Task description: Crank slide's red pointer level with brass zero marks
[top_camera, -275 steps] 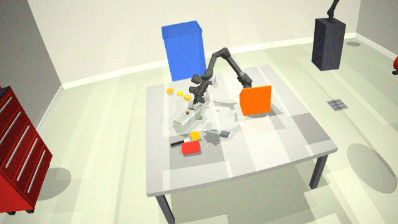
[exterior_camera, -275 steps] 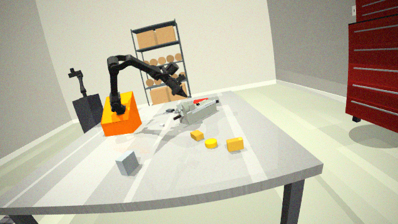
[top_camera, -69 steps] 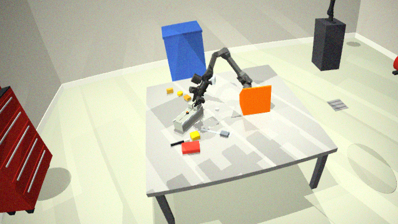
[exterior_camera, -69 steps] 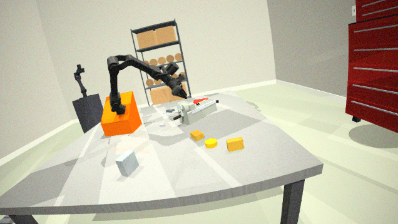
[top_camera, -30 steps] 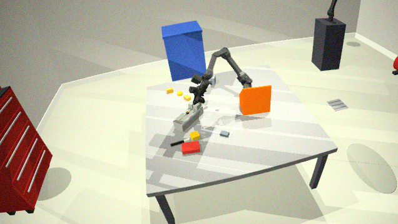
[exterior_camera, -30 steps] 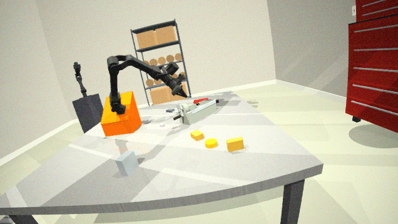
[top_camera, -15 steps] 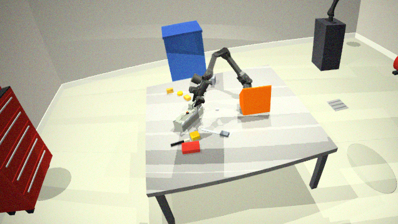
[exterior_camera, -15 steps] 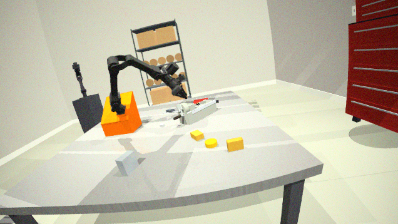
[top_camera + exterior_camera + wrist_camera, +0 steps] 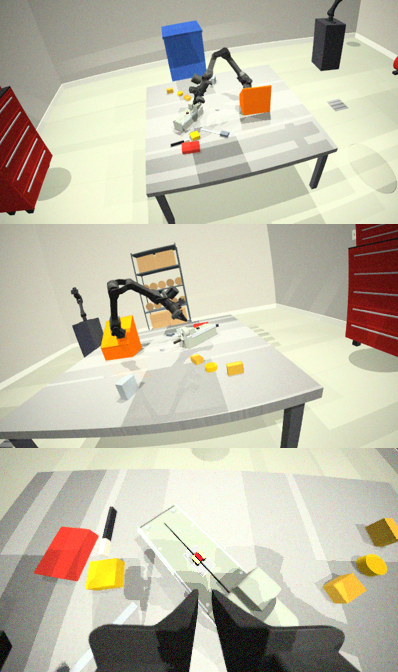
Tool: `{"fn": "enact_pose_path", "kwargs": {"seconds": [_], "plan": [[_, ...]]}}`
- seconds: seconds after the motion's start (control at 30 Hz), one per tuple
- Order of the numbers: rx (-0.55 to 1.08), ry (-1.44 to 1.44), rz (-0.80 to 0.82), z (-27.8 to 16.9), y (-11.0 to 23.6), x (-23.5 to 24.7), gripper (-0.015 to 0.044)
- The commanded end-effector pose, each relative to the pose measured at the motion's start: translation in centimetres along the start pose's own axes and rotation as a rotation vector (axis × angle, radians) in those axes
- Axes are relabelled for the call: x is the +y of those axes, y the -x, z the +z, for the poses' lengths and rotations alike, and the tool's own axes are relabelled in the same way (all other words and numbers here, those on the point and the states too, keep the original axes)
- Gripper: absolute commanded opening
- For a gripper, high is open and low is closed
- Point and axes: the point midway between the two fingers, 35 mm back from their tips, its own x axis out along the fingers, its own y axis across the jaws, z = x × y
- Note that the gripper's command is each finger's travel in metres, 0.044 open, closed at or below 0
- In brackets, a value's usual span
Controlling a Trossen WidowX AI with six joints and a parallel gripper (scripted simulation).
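Gripper [image 9: 204, 594]: hangs above the near end of the machine in the wrist view; jaws narrow, a thin gap between them, nothing held, clear of the crank.
Machine [image 9: 188, 117]: long pale block lying on the worktop [image 9: 266, 150], left of the middle in the top view.
Red pointer [image 9: 200, 556]: on the slide, about midway along the dark line on the machine's top face; small brass marks sit just beside it, but whether they are exactly level I cannot tell.
Crank [image 9: 177, 341]: short dark stub sticking out from the machine's left end in the exterior view, untouched.
Yellow cube [image 9: 104, 573]: left of the machine in the wrist view, just beside a red block [image 9: 66, 552].
Orange box [image 9: 255, 99]: upright, right of the machine, by the arm's base.
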Motion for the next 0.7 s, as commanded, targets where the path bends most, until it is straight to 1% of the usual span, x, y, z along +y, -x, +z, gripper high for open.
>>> {"fn": "enact_pose_path", "kwargs": {"seconds": [0.0,0.63,0.67], "plan": [[0.000,0.000,0.000,0.00,0.00,0.00,0.0000],[0.000,0.000,0.001,0.00,0.00,0.01,0.0000],[0.000,0.000,0.001,0.00,0.00,0.01,0.0026]]}}
